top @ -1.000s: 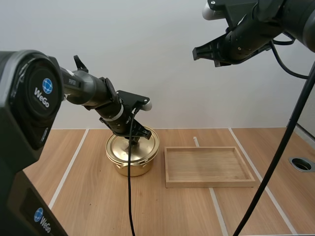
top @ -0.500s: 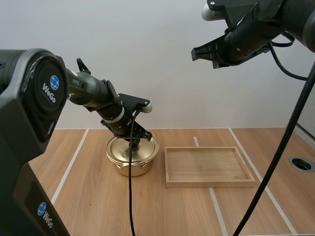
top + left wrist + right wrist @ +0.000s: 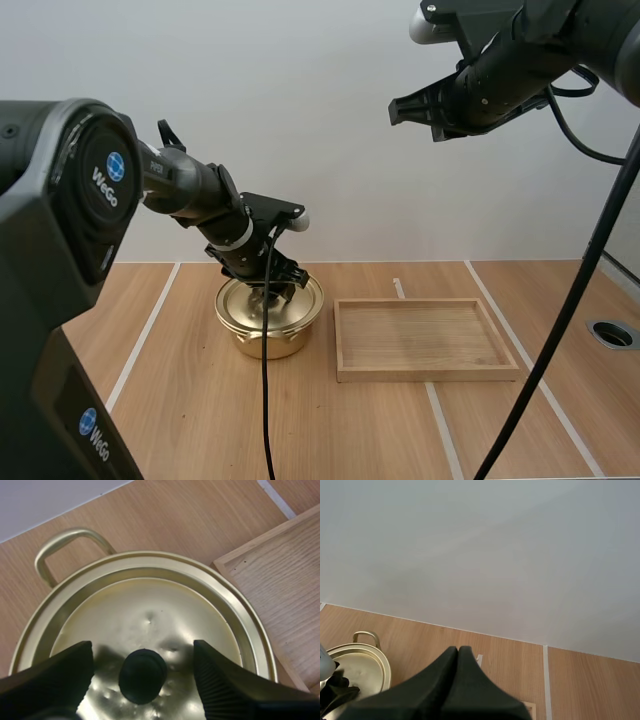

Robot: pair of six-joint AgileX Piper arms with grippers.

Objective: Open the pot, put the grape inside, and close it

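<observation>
Over the lid (image 3: 150, 605), your left tool (image 3: 269, 290) stands spread around the knob (image 3: 142, 676), ready to pinch it, while your right tool (image 3: 458, 652) hangs clear, pressed together.

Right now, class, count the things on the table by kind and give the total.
Pot: 1
Lid, sitting on the pot: 1
Wooden tray: 1
Total: 3
</observation>
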